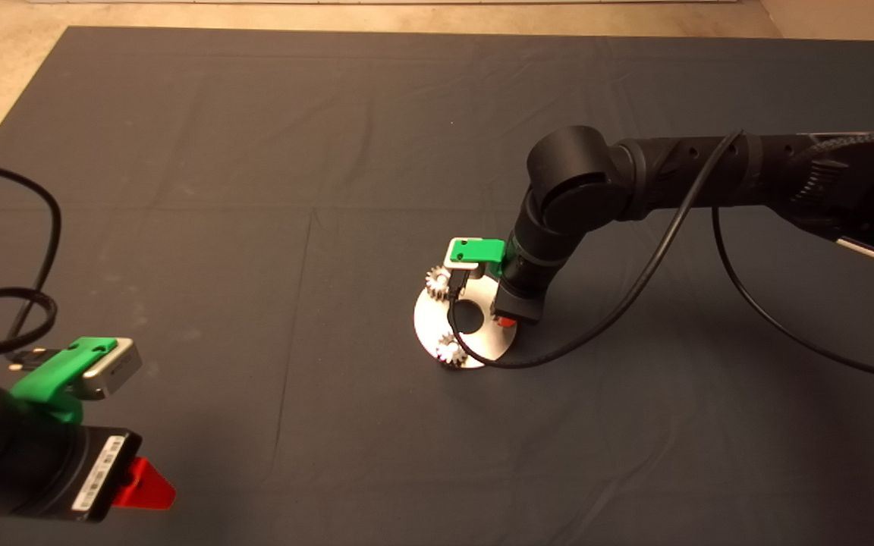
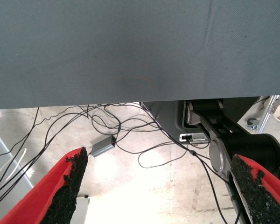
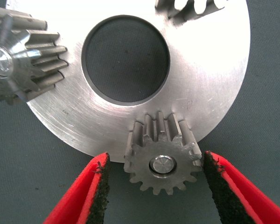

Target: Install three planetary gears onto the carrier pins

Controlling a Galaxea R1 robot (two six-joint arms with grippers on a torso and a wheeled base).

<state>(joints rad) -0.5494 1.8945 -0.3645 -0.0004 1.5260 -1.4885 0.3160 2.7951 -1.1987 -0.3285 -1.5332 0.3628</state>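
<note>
Disc (image 3: 210, 84) carries three gears on pins; right gripper (image 3: 156, 186) spread around nearest gear (image 3: 161, 156), not touching. Left gripper (image 2: 158, 186) parked, spread.

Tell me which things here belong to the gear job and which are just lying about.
Job: gears, pins, disc, right hand open around the third gear.
Lying about: idle left hand, open; cables and grey box on the floor.

Three toothed steel planetary gears (image 3: 162, 158) sit upright on the carrier pins (image 3: 160, 164) around the shiny disc's (image 3: 210, 84) rim.
</note>
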